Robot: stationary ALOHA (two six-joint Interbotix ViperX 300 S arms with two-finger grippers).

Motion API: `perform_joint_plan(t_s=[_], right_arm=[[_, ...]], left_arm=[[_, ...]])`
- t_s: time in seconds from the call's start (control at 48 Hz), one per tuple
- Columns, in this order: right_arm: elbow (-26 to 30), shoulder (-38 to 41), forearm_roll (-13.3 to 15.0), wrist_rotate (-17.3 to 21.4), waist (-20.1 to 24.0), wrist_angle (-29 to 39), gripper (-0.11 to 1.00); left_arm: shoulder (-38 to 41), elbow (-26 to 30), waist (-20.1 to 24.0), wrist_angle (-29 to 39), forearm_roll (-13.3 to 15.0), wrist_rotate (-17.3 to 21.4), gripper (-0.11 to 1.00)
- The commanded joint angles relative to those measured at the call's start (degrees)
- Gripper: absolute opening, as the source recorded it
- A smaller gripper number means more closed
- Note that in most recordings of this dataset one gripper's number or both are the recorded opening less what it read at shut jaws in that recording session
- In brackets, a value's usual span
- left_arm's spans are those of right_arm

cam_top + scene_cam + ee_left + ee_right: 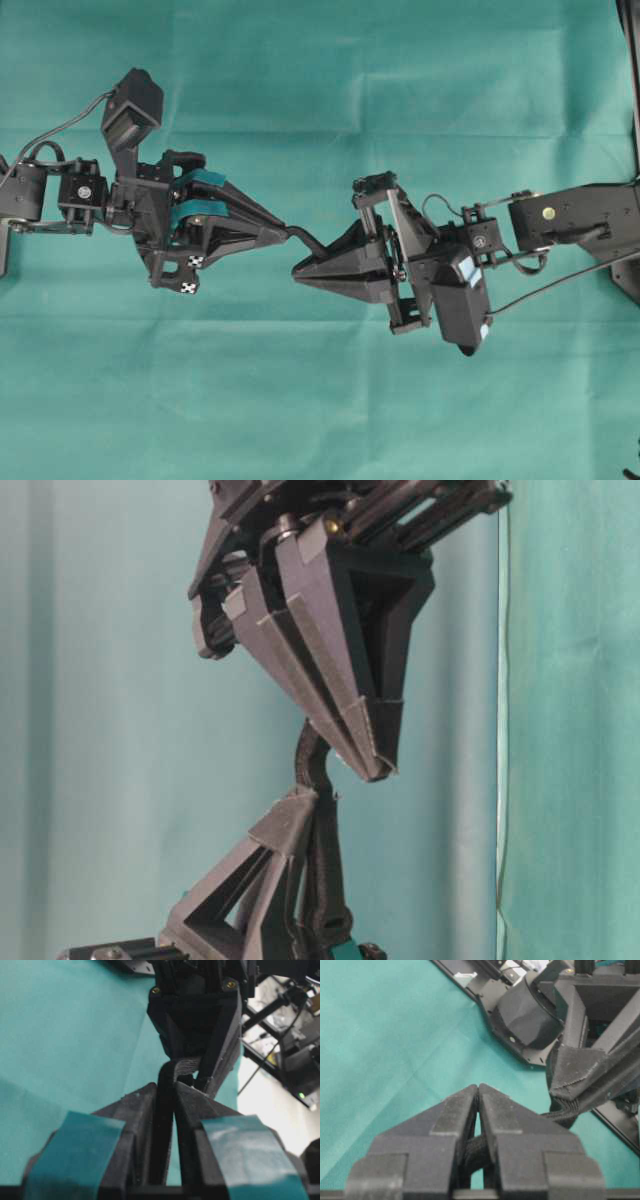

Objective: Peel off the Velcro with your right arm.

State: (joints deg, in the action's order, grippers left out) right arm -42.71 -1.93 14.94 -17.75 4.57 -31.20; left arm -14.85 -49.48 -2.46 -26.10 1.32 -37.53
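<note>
- Right claw (300,272): plain black fingers pressed together tip to tip, clamped on one layer of the Velcro (305,240); in the right wrist view (478,1091), woven black strap visible between the fingers behind the tips.
- Left claw (284,231): teal-taped fingers drawn narrow, gripping the other part of the Velcro; in the left wrist view (173,1091), strap seen edge-on in the slim gap between the fingers.
- Velcro location: bridging the short gap between the two claw tips, leaving the left claw's tip and bending down into the right claw's tip; held above the tabletop (320,400), not resting on it.
- Table-level view: strap (312,765) rising out of the lower claw (300,805), curving up behind the tip of the upper claw (372,770); lower length of strap hanging alongside the lower claw's finger.
- Separation of the two layers: cannot tell from these views.
- Claw tips near each other, slightly offset, not touching.
- Surroundings: teal cloth (330,60) over the tabletop; camera blocks and cables behind each claw, well back from the tips.
- Obstructions: right claw's fingers covering the strap's gripped end; left claw's body close beside the right claw in the right wrist view.
</note>
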Motion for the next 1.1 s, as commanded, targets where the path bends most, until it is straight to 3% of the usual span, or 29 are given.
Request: perform_joint_plan(t_s=[0.0, 0.146, 0.438, 0.688, 1.084], right_arm=[[1.5, -0.5, 1.1, 0.0, 1.2, 0.5, -0.09], [2.1, -0.5, 2.7, 0.1, 1.5, 2.2, -0.09], [2.6, -0.5, 2.6, 0.2, -0.9, 2.0, -0.09], [1.9, -0.2, -0.4, 0.3, -6.6, 1.8, -0.09], [4.3, 2.3, 0.0, 0.1, -9.0, -1.0, -0.09]], left_arm=[[-1.1, 0.8, 0.5, -0.8, 0.0, 0.1, 0.10], [-1.1, 0.8, 0.4, -0.8, 0.0, 0.0, 0.10], [-1.0, 0.3, 0.3, -1.3, -0.1, 0.1, 0.10], [-1.1, -1.0, -0.2, -2.3, -0.1, 0.1, 0.10], [-1.2, -2.4, -0.3, -4.4, -0.2, 0.2, 0.10]])
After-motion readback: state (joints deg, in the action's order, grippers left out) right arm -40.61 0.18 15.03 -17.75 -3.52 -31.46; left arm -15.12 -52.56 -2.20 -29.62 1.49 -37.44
